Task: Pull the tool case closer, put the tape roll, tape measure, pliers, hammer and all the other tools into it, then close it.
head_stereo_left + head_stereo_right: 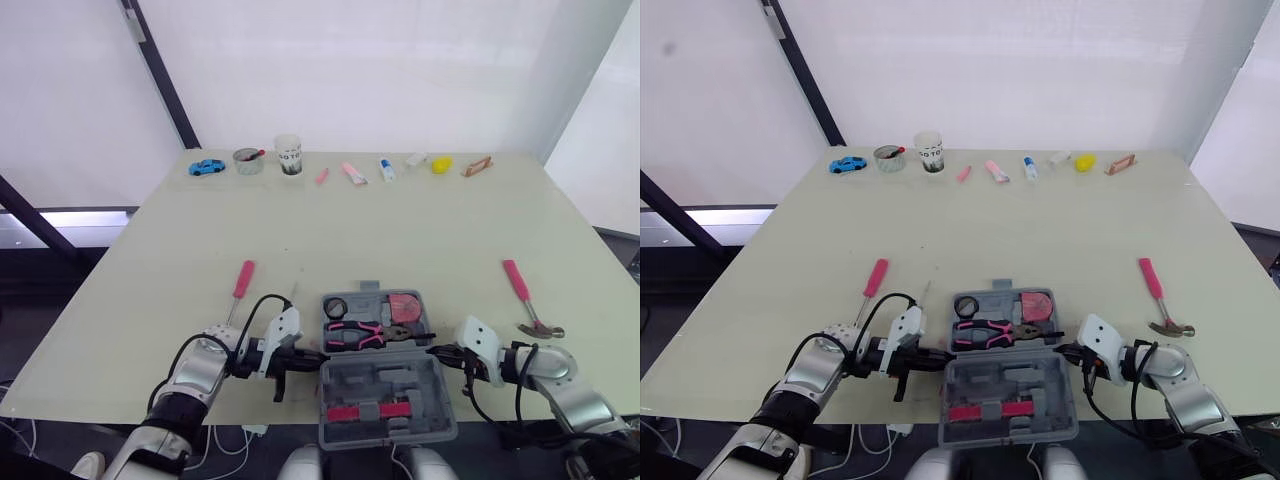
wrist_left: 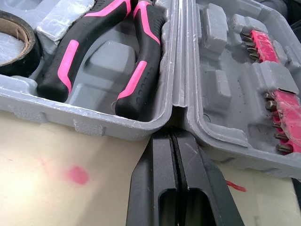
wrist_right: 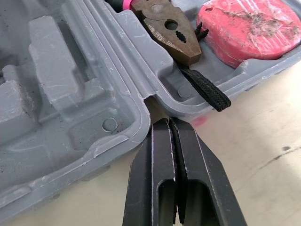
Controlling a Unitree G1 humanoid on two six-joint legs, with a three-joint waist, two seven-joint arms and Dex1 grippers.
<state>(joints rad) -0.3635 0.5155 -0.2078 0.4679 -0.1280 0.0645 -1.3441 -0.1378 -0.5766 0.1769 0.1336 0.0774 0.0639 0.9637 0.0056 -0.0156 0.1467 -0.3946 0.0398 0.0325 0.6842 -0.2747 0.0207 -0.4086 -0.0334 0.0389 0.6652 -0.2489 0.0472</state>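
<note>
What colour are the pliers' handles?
The pliers are black with pink stripes, clearest in left wrist view.

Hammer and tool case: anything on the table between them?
No. In the left eye view the table between tool case and hammer has only the right gripper over it.

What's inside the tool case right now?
The tool case lies open. The far half holds the tape roll, pliers and tape measure. The near half holds pink bit strips. Anything under the pliers or tape measure is covered and cannot be seen.
</note>
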